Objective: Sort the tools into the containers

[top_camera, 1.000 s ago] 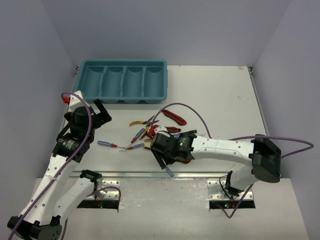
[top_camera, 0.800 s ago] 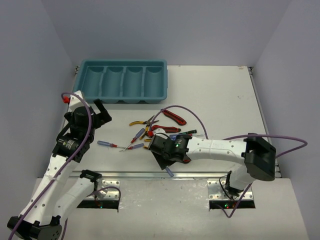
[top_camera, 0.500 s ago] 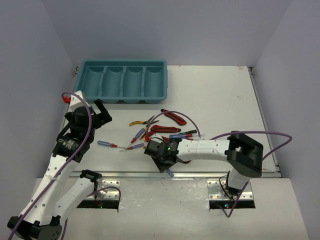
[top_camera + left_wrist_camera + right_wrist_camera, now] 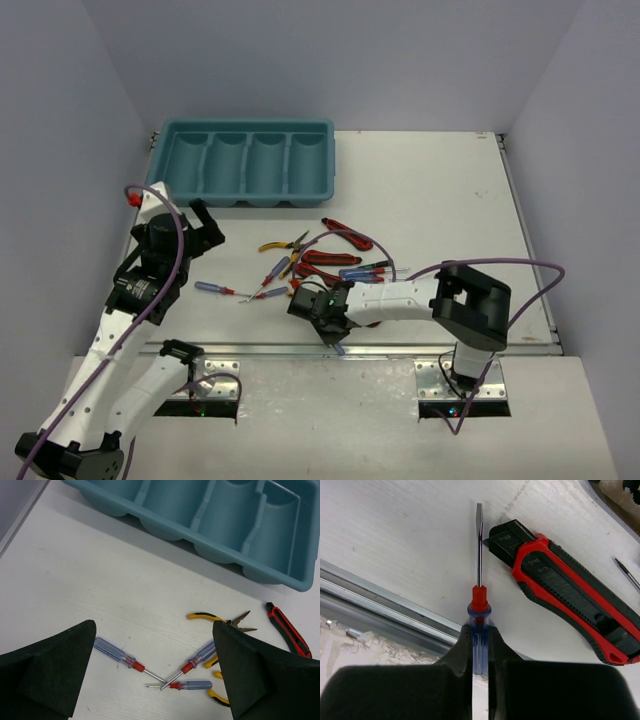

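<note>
Clenching the blue-handled screwdriver [image 4: 479,600] in the right gripper [image 4: 479,635] beside a utility knife [image 4: 560,592] at the near rail [image 4: 380,599], plain only from the right wrist. Holding the left gripper [image 4: 154,630] wide open, with bare tabletop [image 4: 100,570] toward the tray [image 4: 220,555].

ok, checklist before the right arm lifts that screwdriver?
1. Grip: right tool shut on the screwdriver handle: ok.
2. Clearance: screwdriver shaft apart from the knife: ok, narrowly.
3. Destination: all four compartments of the tray look empty: ok.
4. Other arm: left tool open, off to the left side: ok.
5. Grip firm enough to lift: cannot tell.
</note>
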You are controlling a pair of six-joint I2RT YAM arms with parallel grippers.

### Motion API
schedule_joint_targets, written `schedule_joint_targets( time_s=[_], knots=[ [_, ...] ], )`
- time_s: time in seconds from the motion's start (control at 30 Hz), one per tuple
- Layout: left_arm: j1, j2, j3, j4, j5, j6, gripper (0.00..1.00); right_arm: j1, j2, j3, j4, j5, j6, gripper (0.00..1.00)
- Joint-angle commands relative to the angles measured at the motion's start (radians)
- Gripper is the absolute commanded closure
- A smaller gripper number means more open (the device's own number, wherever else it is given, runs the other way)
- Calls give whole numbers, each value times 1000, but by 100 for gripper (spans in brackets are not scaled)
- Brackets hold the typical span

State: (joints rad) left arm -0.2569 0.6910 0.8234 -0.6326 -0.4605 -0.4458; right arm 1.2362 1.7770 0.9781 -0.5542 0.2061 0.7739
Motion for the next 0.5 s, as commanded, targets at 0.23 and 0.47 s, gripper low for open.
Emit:
schedule_joint_targets(
  time_s=[0.23, 0.47],
  knots=[
    [-12, -90, -71, 302, 673, -26, 0, -193, -402, -30, 175, -231, -130, 100],
    [-21, -132, -346, 965, 1115, -399, 3, -294, -515, -52, 418, -431, -154, 100]
  ],
)
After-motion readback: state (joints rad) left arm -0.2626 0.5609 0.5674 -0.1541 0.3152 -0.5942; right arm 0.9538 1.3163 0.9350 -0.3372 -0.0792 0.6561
